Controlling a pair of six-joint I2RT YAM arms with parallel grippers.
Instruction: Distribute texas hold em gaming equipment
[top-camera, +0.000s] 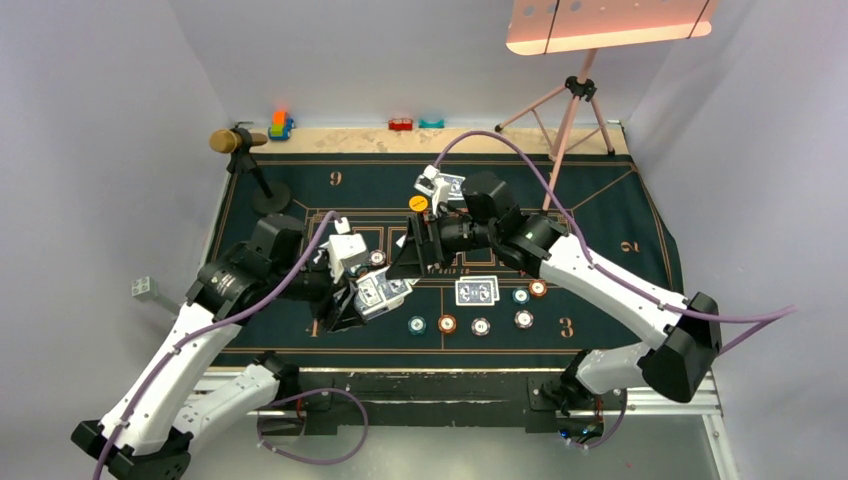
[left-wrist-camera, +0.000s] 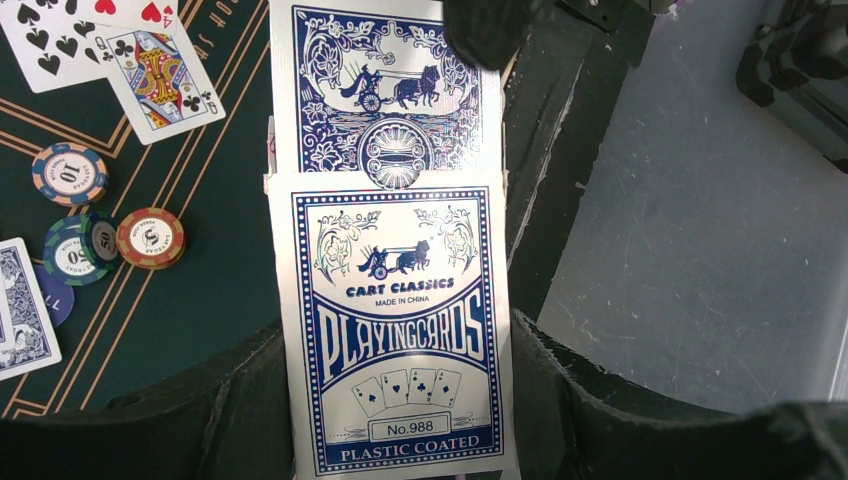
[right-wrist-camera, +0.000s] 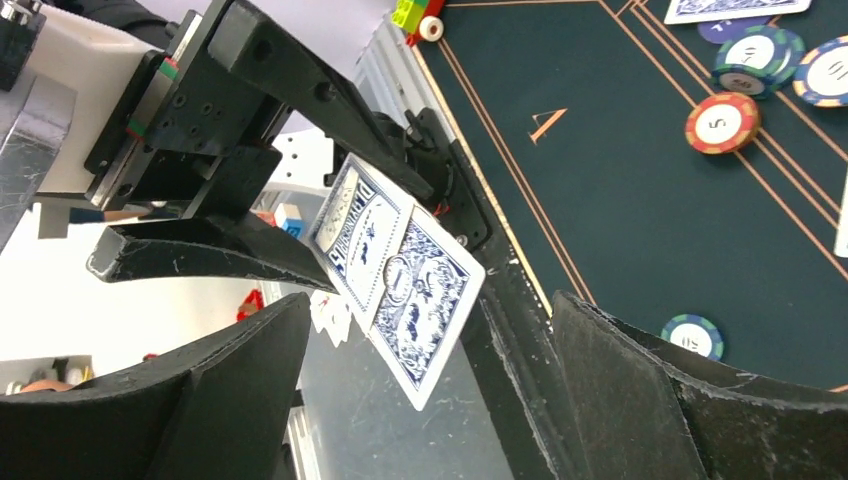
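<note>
My left gripper (top-camera: 352, 303) is shut on a blue-and-white playing card box (left-wrist-camera: 400, 330), held above the mat's near left edge. One blue-backed card (left-wrist-camera: 385, 90) sticks out of its far end. My right gripper (top-camera: 412, 255) is open and faces the box; in the right wrist view the card (right-wrist-camera: 425, 300) hangs between its spread fingers (right-wrist-camera: 230, 380) without touching them. Two blue-backed cards (top-camera: 477, 290) lie on the mat with several chips (top-camera: 447, 323) around them. A yellow disc (top-camera: 418, 203) and more cards (top-camera: 445, 185) lie farther back. Face-up cards (left-wrist-camera: 150, 70) and chips (left-wrist-camera: 150, 238) lie behind the box.
The dark green mat (top-camera: 600, 210) covers the table. A microphone on a stand (top-camera: 255, 170) is at the back left and a pink tripod (top-camera: 570, 110) at the back right. Small toys (top-camera: 281, 124) (top-camera: 401, 124) line the back edge.
</note>
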